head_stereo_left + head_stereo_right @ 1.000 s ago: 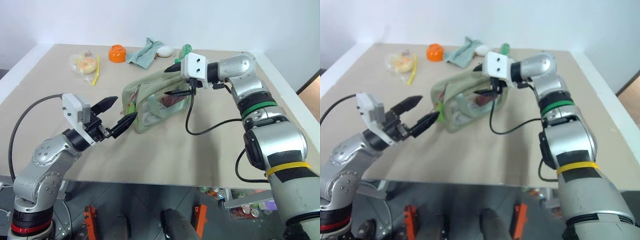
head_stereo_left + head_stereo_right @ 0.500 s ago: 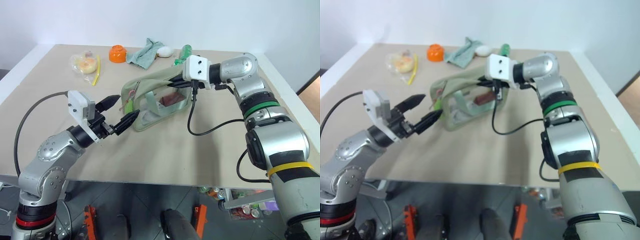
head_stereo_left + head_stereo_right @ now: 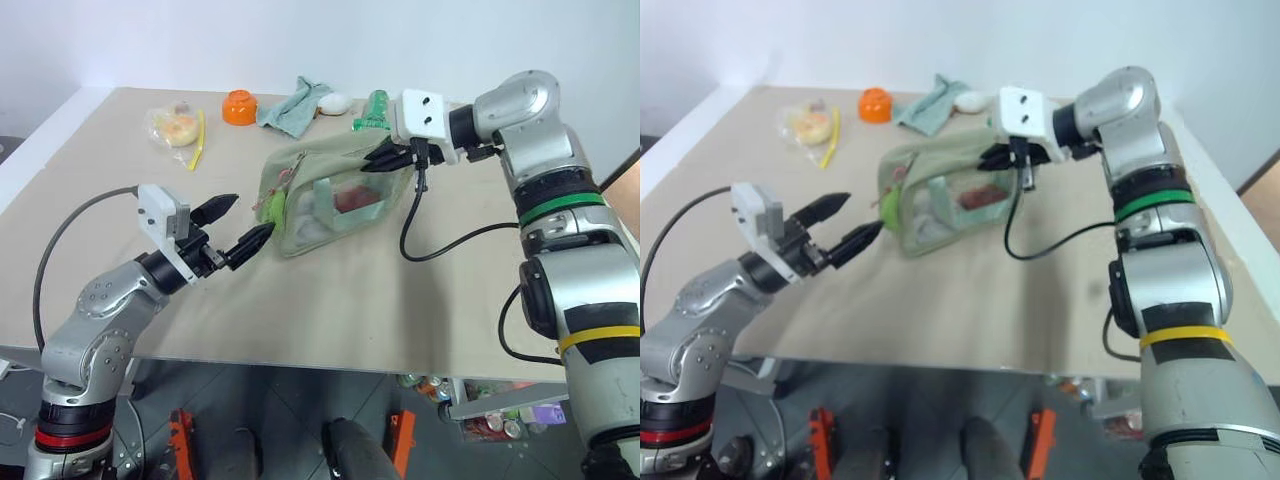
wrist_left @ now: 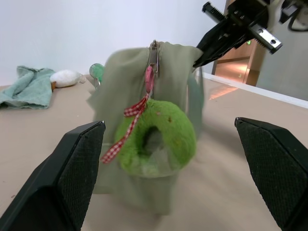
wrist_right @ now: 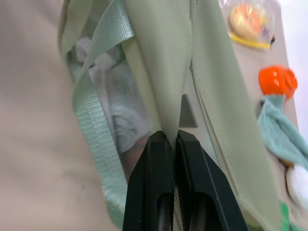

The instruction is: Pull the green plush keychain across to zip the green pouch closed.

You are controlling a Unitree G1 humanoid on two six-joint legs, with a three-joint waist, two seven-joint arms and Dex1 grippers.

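— Here, how do the fingers stand?
— Left gripper (image 3: 232, 224) spread wide, right gripper (image 3: 379, 160) pinching the green pouch (image 3: 335, 195) at frame centre.
— And the green plush keychain (image 4: 156, 137)?
— It hangs on the pouch's left end, just beyond the left fingers; the zipper runs rightward across the counter (image 3: 330, 300).

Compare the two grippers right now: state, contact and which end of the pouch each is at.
The left gripper is open; the right gripper is shut. The left gripper touches nothing, with the plush keychain hanging ahead between its fingers; the right gripper pinches the fabric of the pouch. The left gripper faces the pouch's keychain end; the right gripper holds the opposite end. Both have black fingers and point at the pouch.
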